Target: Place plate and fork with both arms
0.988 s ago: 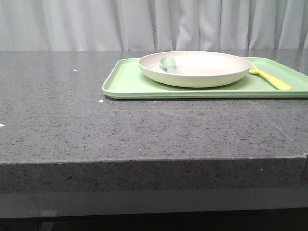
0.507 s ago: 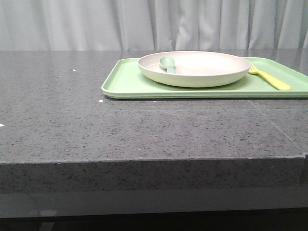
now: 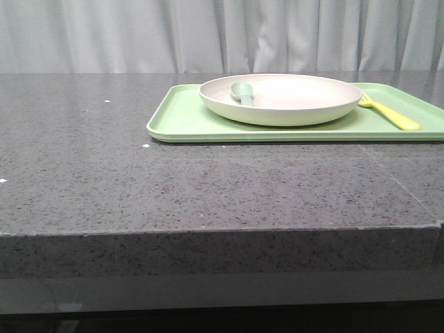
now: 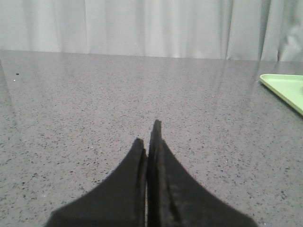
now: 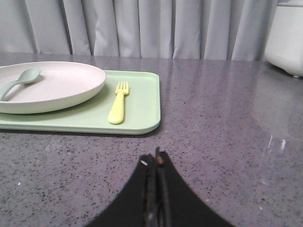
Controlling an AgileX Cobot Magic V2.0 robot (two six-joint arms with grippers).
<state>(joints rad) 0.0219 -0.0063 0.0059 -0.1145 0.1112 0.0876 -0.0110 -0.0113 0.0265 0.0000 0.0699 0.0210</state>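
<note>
Nothing on the table has shifted against the earlier front pictures; plate, fork, spoon and tray lie as before, and no arm enters the front view.

Plate (image 3: pixel 280 98): cream, round, shallow, raised rim; sits on the tray, toward its middle; in the right wrist view its left side is cut off by the picture edge.

Fork (image 3: pixel 390 112): yellow, slim; lies flat on the tray just beside the plate on the robot's right, apart from it; tines point away from the robot; in the front view the tines are partly hidden behind the plate's rim.

Spoon (image 3: pixel 242 92): pale grey-green; rests inside the plate near its left part; its handle is hard to make out in the front view.

Tray (image 3: pixel 182 122): light green, flat, rectangular; lies on the table; its right end is cut off in the front view; only one corner shows in the left wrist view.

Table (image 3: pixel 139 187): dark grey speckled stone top; pale curtain (image 3: pixel 139 35) behind.

Left gripper (image 4: pixel 150 137): black fingers pressed together, clenched on nothing; low over bare table, well apart from the tray.

Right gripper (image 5: pixel 156 161): fingers likewise pressed together, empty; near the tray's front edge, not touching it; fork ahead of it.

White rounded object (image 5: pixel 286 35): far corner of the right wrist view, cut off, cannot be identified.
</note>
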